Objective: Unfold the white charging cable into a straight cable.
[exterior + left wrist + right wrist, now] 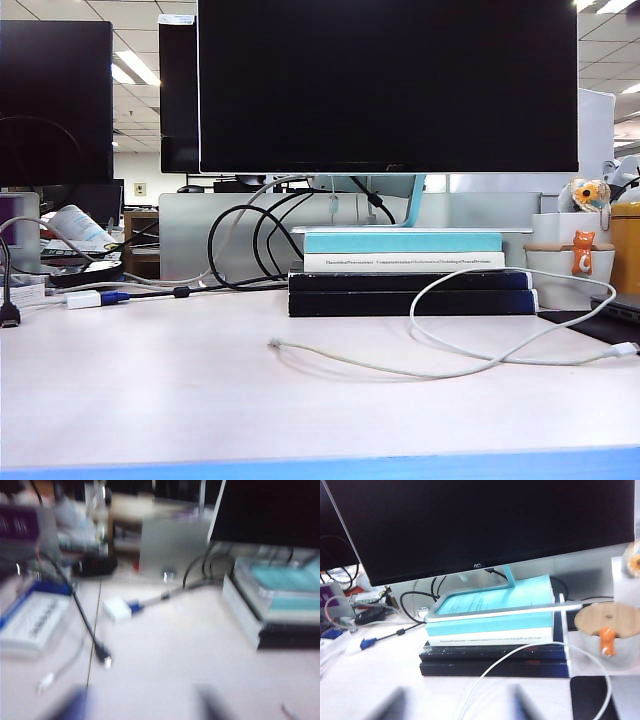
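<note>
Lying loose on the tabletop, the white charging cable loops in front of the book stack, one plug off to its right. Left claw and right claw appear only as blurred fingers, seemingly parted; neither holds anything.

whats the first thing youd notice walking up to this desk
The big dark monitor fills the back, its stand resting on a stack of books. In front, the white charging cable lies on the table in a loose loop, one end mid-desk, the other at the right edge. The left gripper and right gripper appear only as blurred fingers in their wrist views, holding nothing visible.
</note>
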`<state>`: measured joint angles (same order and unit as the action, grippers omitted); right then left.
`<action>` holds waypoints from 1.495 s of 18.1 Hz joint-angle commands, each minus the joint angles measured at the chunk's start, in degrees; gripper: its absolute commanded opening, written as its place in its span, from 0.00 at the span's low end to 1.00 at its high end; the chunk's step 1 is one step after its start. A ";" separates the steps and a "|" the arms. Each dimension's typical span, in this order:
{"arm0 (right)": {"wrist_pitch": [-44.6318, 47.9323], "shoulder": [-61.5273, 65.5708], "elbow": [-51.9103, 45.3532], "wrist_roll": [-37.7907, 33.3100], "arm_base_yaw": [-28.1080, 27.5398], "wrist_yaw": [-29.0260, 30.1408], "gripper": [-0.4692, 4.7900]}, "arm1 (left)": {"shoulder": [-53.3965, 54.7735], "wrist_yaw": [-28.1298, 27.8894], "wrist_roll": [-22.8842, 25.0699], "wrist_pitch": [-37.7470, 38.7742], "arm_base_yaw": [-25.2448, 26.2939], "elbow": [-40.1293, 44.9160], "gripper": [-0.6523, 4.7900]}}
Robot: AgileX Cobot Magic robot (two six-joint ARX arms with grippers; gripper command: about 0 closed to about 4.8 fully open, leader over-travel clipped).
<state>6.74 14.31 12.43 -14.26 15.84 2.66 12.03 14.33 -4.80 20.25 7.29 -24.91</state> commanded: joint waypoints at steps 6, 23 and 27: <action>2.58 -4.85 -1.90 10.43 0.13 -10.88 0.08 | -11.96 -0.50 2.58 -3.56 0.02 5.46 0.11; -7.23 -14.27 -12.44 9.73 -0.04 -15.58 0.09 | -11.93 -2.51 2.86 -6.21 -0.02 14.80 0.11; -10.43 -14.27 -12.44 9.73 -0.04 -12.00 0.09 | -11.96 -2.67 2.56 -5.81 -0.02 15.43 0.14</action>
<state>-3.57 0.08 0.62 -4.27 15.79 -11.27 0.38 11.51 -2.22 14.90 7.27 -9.74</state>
